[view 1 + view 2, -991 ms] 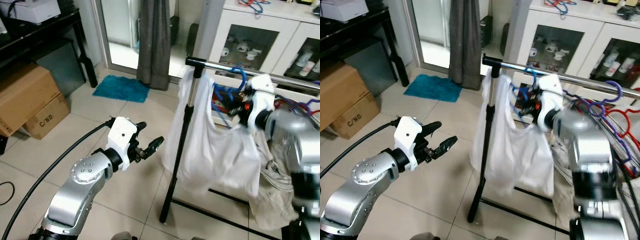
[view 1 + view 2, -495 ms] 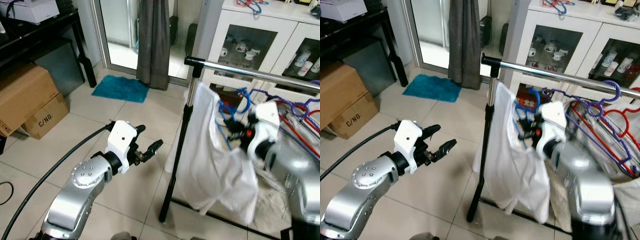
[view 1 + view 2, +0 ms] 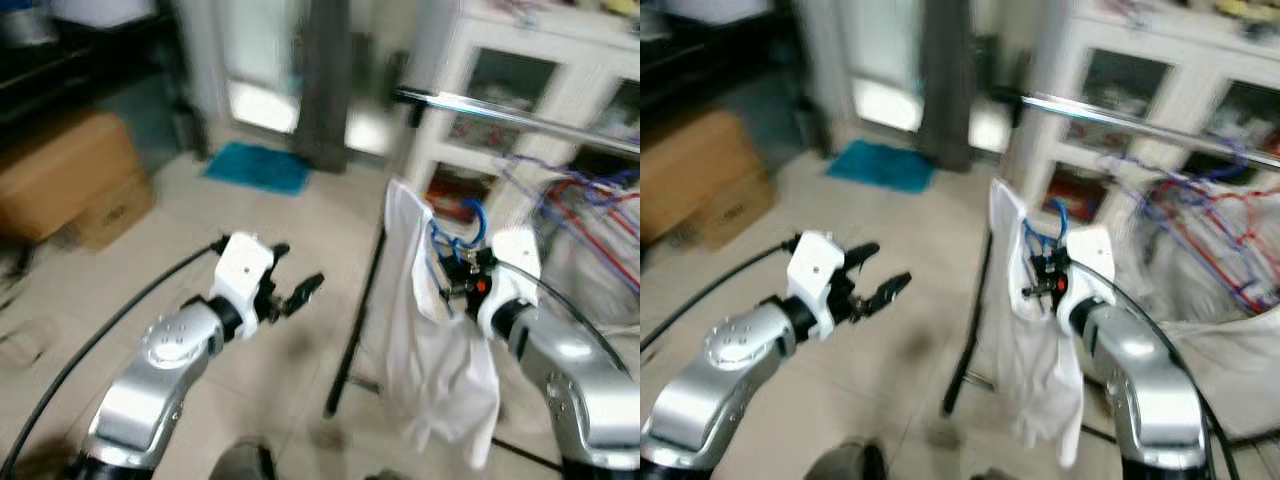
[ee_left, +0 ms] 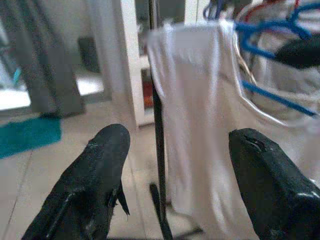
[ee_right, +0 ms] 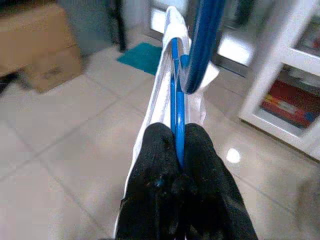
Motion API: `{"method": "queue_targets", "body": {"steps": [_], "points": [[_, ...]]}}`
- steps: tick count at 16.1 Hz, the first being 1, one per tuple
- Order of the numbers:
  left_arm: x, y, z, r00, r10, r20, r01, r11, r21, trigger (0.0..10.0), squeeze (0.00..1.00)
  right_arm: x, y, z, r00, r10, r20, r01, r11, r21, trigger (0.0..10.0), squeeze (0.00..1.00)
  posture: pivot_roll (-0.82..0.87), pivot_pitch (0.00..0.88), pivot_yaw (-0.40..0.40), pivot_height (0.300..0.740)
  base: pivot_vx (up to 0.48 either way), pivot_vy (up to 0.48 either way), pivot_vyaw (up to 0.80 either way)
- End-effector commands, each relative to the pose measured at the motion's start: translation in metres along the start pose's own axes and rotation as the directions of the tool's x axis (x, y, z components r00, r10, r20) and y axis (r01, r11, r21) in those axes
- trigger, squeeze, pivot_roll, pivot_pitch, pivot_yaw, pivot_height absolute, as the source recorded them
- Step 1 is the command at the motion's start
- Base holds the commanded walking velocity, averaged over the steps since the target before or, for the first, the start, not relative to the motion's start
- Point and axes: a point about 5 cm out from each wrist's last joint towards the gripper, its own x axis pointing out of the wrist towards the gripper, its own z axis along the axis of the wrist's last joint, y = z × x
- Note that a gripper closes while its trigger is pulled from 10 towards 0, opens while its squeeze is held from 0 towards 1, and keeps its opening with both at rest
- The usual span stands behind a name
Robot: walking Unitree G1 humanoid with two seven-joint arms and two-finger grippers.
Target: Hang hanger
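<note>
A blue hanger (image 3: 456,232) carries a white garment (image 3: 432,345) that hangs down from it. My right gripper (image 3: 457,281) is shut on the hanger's blue wire (image 5: 175,102), just below its hook. Hanger and garment are held well under the silver rail (image 3: 500,108) of the clothes rack, beside the rack's black post (image 3: 362,305). My left gripper (image 3: 298,268) is open to the left of the post with nothing between its fingers; its view faces the post and the garment (image 4: 200,115).
Several red and purple hangers (image 3: 585,192) lie in a heap to the right. A white glass-door cabinet (image 3: 525,62) stands behind the rack. A cardboard box (image 3: 70,170), a teal mat (image 3: 258,167) and a grey curtain (image 3: 335,80) lie to the left and back.
My right gripper has come down with the hanger and garment, from rail height to well below the rail. The camera has shifted and the picture is blurred. The left arm has moved too.
</note>
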Motion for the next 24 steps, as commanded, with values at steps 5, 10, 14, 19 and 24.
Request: {"method": "queue_targets", "body": {"steps": [5,10,14,19,24], "points": [[0.006,0.003,0.006,1.0,-0.019,0.002,0.019,1.0,0.024,10.0,0.0,0.0,0.007,0.009,0.998,-0.025,0.059,0.027,0.999,-0.044,0.0,0.0,0.02,0.0,-0.029,0.74,-0.146,0.0,0.0],[0.035,-0.002,0.009,0.988,-0.156,0.016,0.156,0.978,-0.138,10.0,1.0,0.017,0.043,0.036,0.985,0.089,0.15,-0.059,0.98,-0.193,0.0,0.0,0.02,0.0,-0.023,0.74,0.0,0.0,0.0],[0.06,-0.001,0.008,0.982,-0.187,-0.007,0.181,0.959,-0.219,10.0,0.0,0.022,0.058,0.049,0.973,0.138,0.185,-0.078,0.95,-0.302,0.0,0.0,0.01,0.0,-0.021,0.74,0.0,0.0,0.0],[0.086,-0.004,0.016,0.974,-0.222,0.043,0.225,0.923,-0.313,10.0,0.0,0.022,0.068,0.057,0.959,0.186,0.212,-0.102,0.929,-0.356,0.0,0.0,0.0,0.0,-0.016,0.74,0.0,0.0,0.0],[0.091,0.014,0.01,0.996,-0.09,-0.024,0.078,0.942,-0.327,0.0,0.0,0.021,0.069,0.057,0.959,0.184,0.215,-0.089,0.918,-0.387,0.0,0.0,-0.01,0.0,-0.004,0.74,0.0,0.0,0.0]]}}
